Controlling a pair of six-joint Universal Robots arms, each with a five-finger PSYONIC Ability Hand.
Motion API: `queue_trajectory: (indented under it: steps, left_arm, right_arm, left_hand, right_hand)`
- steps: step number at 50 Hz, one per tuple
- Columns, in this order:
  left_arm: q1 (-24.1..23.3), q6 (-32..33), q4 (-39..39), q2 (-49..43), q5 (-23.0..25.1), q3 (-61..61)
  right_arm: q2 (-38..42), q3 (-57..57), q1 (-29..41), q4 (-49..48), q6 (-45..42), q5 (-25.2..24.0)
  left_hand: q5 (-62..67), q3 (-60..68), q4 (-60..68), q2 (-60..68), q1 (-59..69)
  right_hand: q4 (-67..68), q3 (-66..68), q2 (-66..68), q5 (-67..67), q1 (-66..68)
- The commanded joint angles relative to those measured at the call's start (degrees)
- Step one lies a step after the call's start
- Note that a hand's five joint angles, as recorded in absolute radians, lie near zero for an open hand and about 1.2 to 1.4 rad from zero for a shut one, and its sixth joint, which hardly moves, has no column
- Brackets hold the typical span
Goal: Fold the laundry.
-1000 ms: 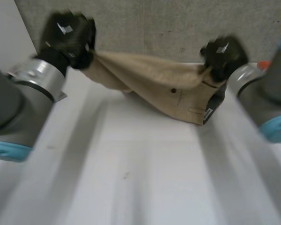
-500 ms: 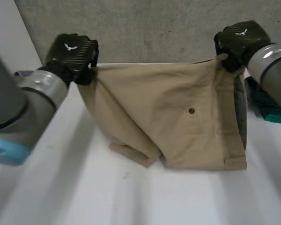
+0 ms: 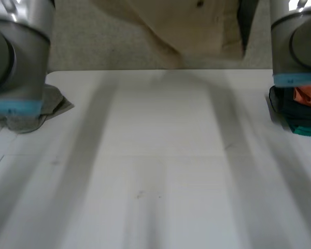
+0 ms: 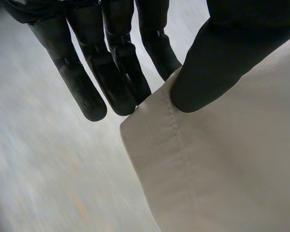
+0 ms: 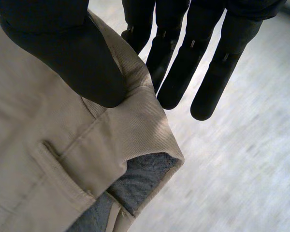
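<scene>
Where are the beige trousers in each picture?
Head view: trousers hang between the arms, above the table.
Left wrist view: hemmed corner pinched by the left hand.
Right wrist view: waistband corner pinched by the right hand.
Shared landmark: the grey waistband lining, head and right wrist views.

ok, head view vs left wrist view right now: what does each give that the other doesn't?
Head view adds: the white table, a grey cloth beside the left arm, a dark green and orange clothes pile beside the right arm, and the lower end of the tan trousers hanging clear of the table.
Left wrist view adds: the grip of the left hand, its thumb pinching a hemmed corner of the trousers against straight fingers.
Both: the tan trousers.
</scene>
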Motion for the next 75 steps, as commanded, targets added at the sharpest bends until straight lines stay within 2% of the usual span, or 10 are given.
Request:
queue_trajectory:
  steps: [1,15,35,41,43,45,50,55,62,75]
  left_arm:
    - [-0.59,-0.07,-6.94,-0.29,-1.90,-15.85]
    - [-6.04,0.28,-11.68,-0.47,-1.73,-36.53]
    - [-14.38,8.71,-44.21,9.03,-1.55,-40.58]
    - [-14.48,9.34,-42.02,9.02,-1.37,-38.65]
    - [-13.17,9.34,-37.83,9.02,-1.29,-36.73]
    - [-11.94,9.51,-33.69,8.94,-1.11,-35.58]
    - [-4.74,9.69,-18.66,6.39,1.17,-32.59]
    - [3.52,9.77,-8.80,-5.70,14.31,-23.83]
    - [7.84,9.86,-10.72,-24.60,26.74,-5.20]
    - [10.39,9.95,-15.91,-45.82,28.42,14.79]
  right_arm:
    - [3.20,5.66,-0.60,18.07,-1.18,-6.49]
    - [2.07,29.75,-0.52,33.49,-15.41,-9.67]
    - [-19.82,53.84,-1.83,49.31,-34.13,-8.45]
    - [-19.55,54.37,-1.75,48.87,-34.76,-7.48]
    - [-19.20,54.37,-1.75,48.00,-34.76,-7.48]
    - [-19.11,54.46,-1.75,47.12,-34.76,-7.48]
    - [-19.03,54.99,-1.22,44.04,-34.40,-7.39]
    - [-17.97,56.04,-0.96,41.49,-34.32,-7.39]
    - [-15.34,56.66,-0.87,39.82,-34.32,-7.39]
    - [-14.37,56.57,-1.57,37.97,-34.32,-7.39]
  left_hand:
    - [12.81,11.48,11.01,11.17,13.42]
    - [12.81,11.48,11.01,11.17,13.42]
    - [12.81,11.48,11.01,11.17,13.42]
    - [12.81,11.48,11.01,11.17,13.42]
    - [-32.09,-33.41,-33.89,-33.73,-31.48]
    - [-48.19,-49.52,-49.99,-49.83,-47.58]
    - [-44.70,-46.03,-46.50,-46.34,-44.09]
    - [-36.65,-37.98,-38.45,-38.29,-36.04]
    - [-28.73,-30.05,-30.52,-30.36,-28.12]
    - [-7.73,-9.06,-9.53,-9.37,-7.12]
  right_hand:
    - [11.25,11.76,12.90,12.59,14.86]
    - [11.25,11.76,12.90,12.59,14.86]
    - [11.25,11.76,12.90,12.59,14.86]
    - [11.25,11.76,12.90,12.59,14.86]
    - [11.25,11.76,12.90,12.59,14.86]
    - [11.25,11.76,12.90,12.59,14.86]
    - [11.25,11.76,12.90,12.59,14.86]
    - [11.25,11.76,12.90,12.59,14.86]
    - [11.25,11.76,12.90,12.59,14.86]
    - [11.25,11.76,12.90,12.59,14.86]
